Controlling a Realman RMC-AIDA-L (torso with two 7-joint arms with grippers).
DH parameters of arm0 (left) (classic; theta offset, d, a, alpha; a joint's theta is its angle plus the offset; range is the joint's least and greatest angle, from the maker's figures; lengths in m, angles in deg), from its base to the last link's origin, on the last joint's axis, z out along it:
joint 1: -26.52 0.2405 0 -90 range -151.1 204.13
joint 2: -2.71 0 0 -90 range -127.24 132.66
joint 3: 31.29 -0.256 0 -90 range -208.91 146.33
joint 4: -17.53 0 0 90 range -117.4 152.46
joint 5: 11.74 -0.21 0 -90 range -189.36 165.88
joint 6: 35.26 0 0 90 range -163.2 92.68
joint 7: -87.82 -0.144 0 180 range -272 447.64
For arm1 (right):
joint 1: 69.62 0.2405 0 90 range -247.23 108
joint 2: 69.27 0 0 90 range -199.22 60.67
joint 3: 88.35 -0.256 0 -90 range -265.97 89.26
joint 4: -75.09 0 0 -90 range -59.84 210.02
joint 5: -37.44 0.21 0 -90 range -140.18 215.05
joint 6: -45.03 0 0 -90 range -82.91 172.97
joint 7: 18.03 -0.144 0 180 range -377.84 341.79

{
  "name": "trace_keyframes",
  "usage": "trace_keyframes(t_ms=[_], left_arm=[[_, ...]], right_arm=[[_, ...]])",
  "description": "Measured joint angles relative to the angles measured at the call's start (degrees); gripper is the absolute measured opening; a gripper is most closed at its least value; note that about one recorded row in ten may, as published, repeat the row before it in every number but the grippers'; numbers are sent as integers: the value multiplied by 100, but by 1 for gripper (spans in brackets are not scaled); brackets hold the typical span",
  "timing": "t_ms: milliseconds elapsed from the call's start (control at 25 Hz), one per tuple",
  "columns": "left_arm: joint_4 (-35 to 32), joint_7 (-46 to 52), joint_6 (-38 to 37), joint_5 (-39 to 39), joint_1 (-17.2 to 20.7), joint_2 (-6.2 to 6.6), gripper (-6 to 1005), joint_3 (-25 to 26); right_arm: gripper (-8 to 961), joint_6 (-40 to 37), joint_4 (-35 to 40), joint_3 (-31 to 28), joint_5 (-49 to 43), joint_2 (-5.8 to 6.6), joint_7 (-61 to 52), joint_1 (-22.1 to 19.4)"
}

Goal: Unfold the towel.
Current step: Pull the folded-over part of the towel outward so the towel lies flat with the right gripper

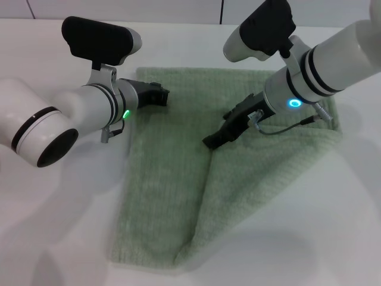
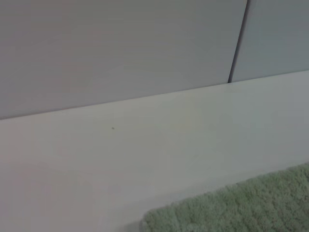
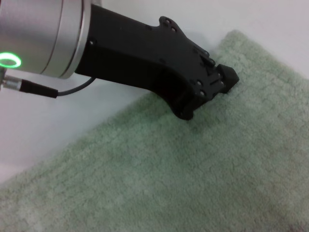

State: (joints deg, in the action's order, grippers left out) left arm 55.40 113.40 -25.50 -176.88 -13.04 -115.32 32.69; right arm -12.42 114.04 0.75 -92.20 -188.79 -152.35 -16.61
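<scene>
The pale green towel (image 1: 166, 179) lies on the white table, its right part folded over, with a slanting flap edge running from the middle to the near edge. My right gripper (image 1: 212, 142) sits at the top tip of that flap, shut on the towel's folded corner. My left gripper (image 1: 163, 95) rests low over the towel's far left corner. It also shows in the right wrist view (image 3: 226, 78), fingers together just above the cloth (image 3: 193, 179). The left wrist view shows only a towel corner (image 2: 241, 212), bare table and the wall.
The white table (image 1: 65, 232) stretches bare to the left and in front of the towel. A pale wall (image 2: 120, 48) with a dark vertical seam rises at the table's far edge.
</scene>
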Motion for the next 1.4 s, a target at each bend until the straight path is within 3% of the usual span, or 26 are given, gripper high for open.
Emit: trace_keyframes(t_ms=[800, 1000, 1400], left_arm=[[8, 0, -1, 0, -8, -9, -2, 0], [9, 0, -1, 0, -9, -9, -2, 1], [10, 0, 0, -1, -8, -9, -2, 3]], right_arm=[[673, 69, -245, 11, 0, -1, -44, 166], [461, 68, -254, 10, 0, -1, -45, 175], [386, 41, -257, 5, 0, -1, -55, 182]])
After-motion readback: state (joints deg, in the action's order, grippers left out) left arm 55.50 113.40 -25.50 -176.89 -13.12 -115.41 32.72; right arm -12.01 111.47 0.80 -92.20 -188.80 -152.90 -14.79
